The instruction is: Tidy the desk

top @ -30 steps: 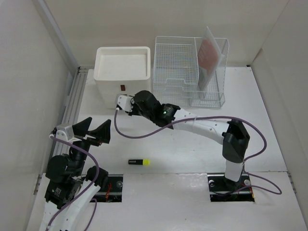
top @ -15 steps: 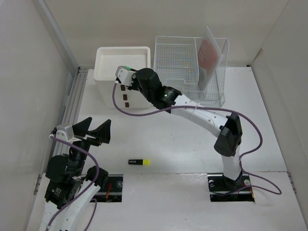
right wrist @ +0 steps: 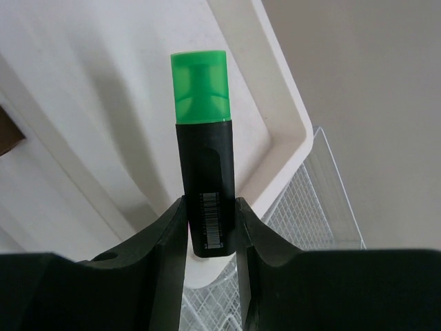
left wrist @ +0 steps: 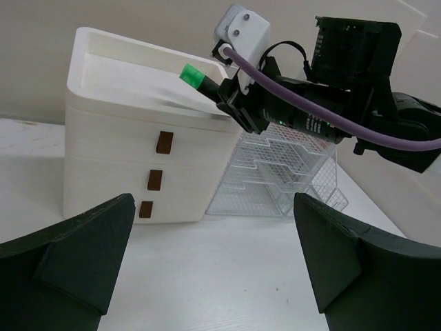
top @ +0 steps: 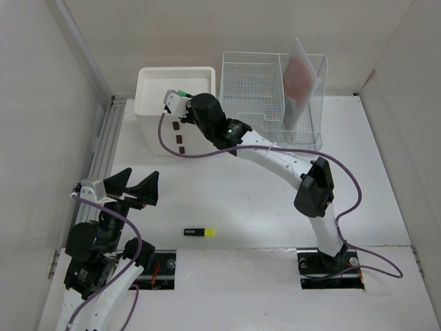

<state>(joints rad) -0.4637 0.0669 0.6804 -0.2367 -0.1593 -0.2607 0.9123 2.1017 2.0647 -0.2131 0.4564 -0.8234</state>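
From above, the desk (top: 234, 200) is filling the whole floor between the pale walls, with both arm bases sitting at its near edge. The right gripper (top: 189, 103) is reaching over the near rim of the white drawer box (top: 155, 103), which is standing at the desk's far left corner, and it is carrying a green-capped highlighter (top: 181, 94) above the box's open top tray. A wire tray stack (top: 251, 96) is standing just beside the box along the far edge, with a clear upright holder (top: 306, 103) containing a reddish sheet next to it. A yellow-capped highlighter (top: 199, 232) is lying flat near the near edge, between the two bases and closer to the left one. The left gripper (top: 131, 189) is hovering over the near left part of the desk, its jaws spread as wide as they go and gripping nothing. The left wrist camera is showing those two dark fingers (left wrist: 69, 255) far apart, the three brown drawer handles, and the green cap pointing over the top tray. The right wrist camera is showing the jaws partly closed, pinching the highlighter's black barrel near its barcode, the cap sticking out ahead of the fingertips.
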